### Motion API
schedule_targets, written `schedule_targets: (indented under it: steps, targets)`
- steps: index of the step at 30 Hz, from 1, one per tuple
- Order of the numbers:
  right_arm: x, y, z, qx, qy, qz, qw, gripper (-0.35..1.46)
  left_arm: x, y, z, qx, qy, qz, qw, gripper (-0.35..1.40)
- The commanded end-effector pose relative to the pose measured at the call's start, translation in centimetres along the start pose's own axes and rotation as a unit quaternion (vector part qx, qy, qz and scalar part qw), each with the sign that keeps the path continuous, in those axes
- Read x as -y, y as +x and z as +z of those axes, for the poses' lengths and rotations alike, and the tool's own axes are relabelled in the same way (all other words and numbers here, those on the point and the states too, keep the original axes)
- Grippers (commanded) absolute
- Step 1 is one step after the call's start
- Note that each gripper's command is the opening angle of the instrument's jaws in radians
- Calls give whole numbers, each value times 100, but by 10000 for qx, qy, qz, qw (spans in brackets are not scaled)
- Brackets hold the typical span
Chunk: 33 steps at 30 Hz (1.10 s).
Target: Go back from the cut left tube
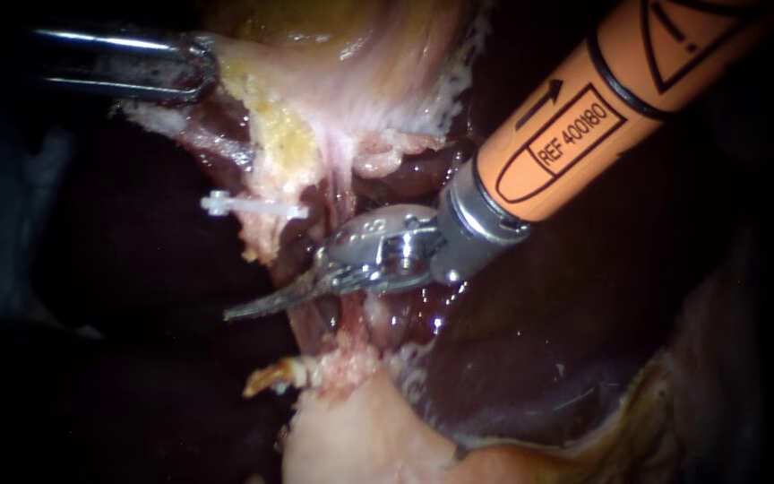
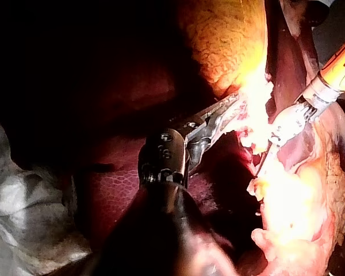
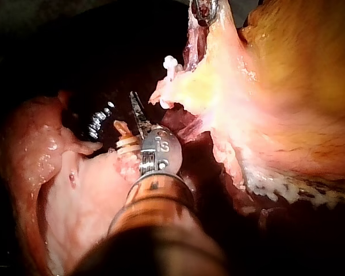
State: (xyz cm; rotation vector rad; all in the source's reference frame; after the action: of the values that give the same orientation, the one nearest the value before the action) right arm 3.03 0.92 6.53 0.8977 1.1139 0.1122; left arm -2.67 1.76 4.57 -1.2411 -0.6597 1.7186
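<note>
The tube is parted in two. Its upper stump (image 1: 270, 224) carries a white clip (image 1: 253, 207), and its lower stump (image 1: 333, 358) carries a yellowish clip (image 1: 266, 376). My right instrument (image 1: 236, 312), with an orange shaft, comes in from the upper right. Its curved blades lie together in the gap between the two stumps, holding nothing. In the right wrist view the blades (image 3: 136, 108) point up between the two clips. My left instrument (image 1: 197, 72) is shut on the pale gallbladder tissue (image 1: 351, 99) and holds it up; its jaws (image 2: 221, 112) also show in the left wrist view.
Dark liver (image 1: 566, 341) fills the right and lower middle. Pale fatty tissue (image 1: 378, 439) rises at the lower edge. In the left wrist view my right instrument (image 2: 287, 123) sits just beyond the lit tissue, close to my left instrument's jaws.
</note>
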Motion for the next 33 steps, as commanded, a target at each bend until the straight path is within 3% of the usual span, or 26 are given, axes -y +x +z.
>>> schedule_targets:
  steps: [1, 4, 5, 7, 9, 10, 13, 21, 28, 31, 33]
  targets:
    - [0, -1, 0, -13, 2, -2, 10000, -35, 0, 0, 0, -1, -3, 1, 10000, -35]
    - [1, -1, 0, -128, -125, -10, 9998, -35, 0, 0, 0, 0, -4, 1, 10000, -35]
    - [2, -2, 0, -168, -177, -12, 9997, -20, 0, 0, -1, 0, -4, 1, 10000, -35]
    - [4, -1, 0, -196, -303, 24, 9993, 67, 0, 0, 0, 0, -4, 2, 10000, -35]
    - [4, 1, 2, -239, -391, 180, 9988, 116, 0, 0, 0, 0, -4, 2, 10000, -35]
    - [3, 2, 3, -284, -446, 218, 9984, 128, 1, 0, 0, 0, -4, 2, 10000, -35]
    - [3, 3, 5, -416, -475, 293, 9976, 138, 1, 0, 0, 0, -5, 3, 10000, -35]
    - [9, 2, 4, -438, -576, 295, 9969, 141, 2, 0, -1, 1, -7, 4, 10000, -35]
    - [53, 4, -25, -396, -1167, 79, 9923, 143, 8, 0, -3, 6, -15, 6, 10000, -35]
    - [76, 4, -48, -223, -1372, -57, 9903, 143, 10, 0, -5, 16, -35, 8, 10000, -35]
    - [89, 2, -64, 56, -1600, -215, 9869, 143, 11, 0, -5, 9, -22, 8, 10000, -35]
